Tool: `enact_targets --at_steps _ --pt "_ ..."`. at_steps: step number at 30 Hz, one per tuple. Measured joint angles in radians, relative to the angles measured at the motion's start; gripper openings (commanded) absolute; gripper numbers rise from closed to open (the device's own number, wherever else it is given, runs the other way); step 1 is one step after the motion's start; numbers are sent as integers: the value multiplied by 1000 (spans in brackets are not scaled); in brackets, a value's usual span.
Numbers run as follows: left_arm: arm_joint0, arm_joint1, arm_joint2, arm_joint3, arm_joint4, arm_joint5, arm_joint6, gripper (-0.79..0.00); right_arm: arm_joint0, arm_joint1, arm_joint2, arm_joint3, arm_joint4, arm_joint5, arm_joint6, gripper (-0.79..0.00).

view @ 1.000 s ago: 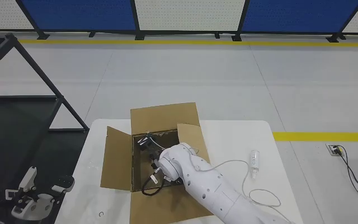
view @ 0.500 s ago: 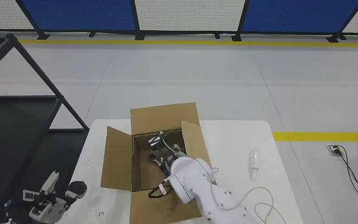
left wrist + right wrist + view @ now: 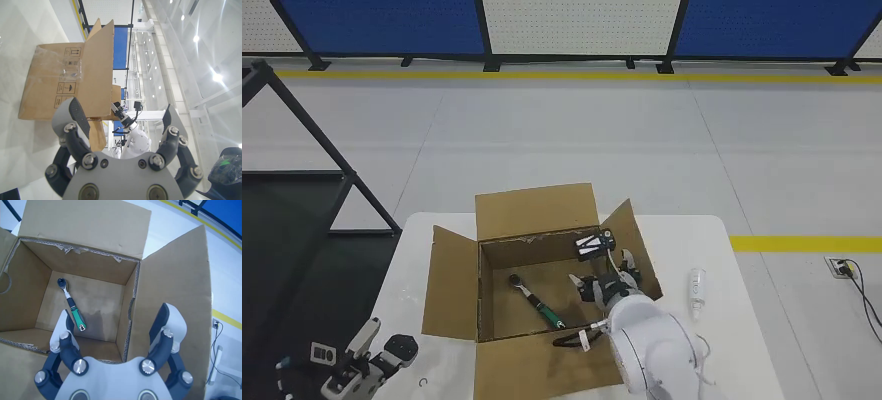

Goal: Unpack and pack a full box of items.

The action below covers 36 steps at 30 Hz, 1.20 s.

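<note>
An open cardboard box [image 3: 532,212] stands on the white table [image 3: 682,235]. On its floor lies a ratchet wrench with a green handle [image 3: 538,304] [image 3: 72,305]. My right gripper [image 3: 608,284] [image 3: 115,311] hangs open and empty above the box's right side, near the right flap [image 3: 170,285]. My left gripper [image 3: 354,366] [image 3: 122,105] is open and empty, low beside the table's front left corner, facing the box's outer wall [image 3: 49,79]. The right arm's gripper [image 3: 121,114] shows beyond the box in the left wrist view.
A white tube-like item [image 3: 697,291] [image 3: 215,364] lies on the table right of the box, with a cable [image 3: 712,350] near it. A dark bag with green inside [image 3: 225,169] sits beside my left gripper. A black frame [image 3: 312,130] stands at the left.
The right arm came up out of the box and moved right, uncovering the wrench. The right flap swung outward. The left gripper drifted to the right near the table's corner.
</note>
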Motion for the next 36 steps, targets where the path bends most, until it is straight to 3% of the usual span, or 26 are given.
enact_targets --at_steps 12,18,28,36 --pt "16 -1 2 0 -10 -19 9 0 -24 8 174 92 157 -40 -45 0" --pt "9 0 3 2 -11 -20 23 0 1 13 220 163 312 -170 -7 0" --pt "-17 2 1 13 -11 -9 39 0 -1 19 205 182 409 -261 -9 0" --pt "-39 5 -4 24 -21 5 42 0 15 18 155 193 416 -257 -25 0"
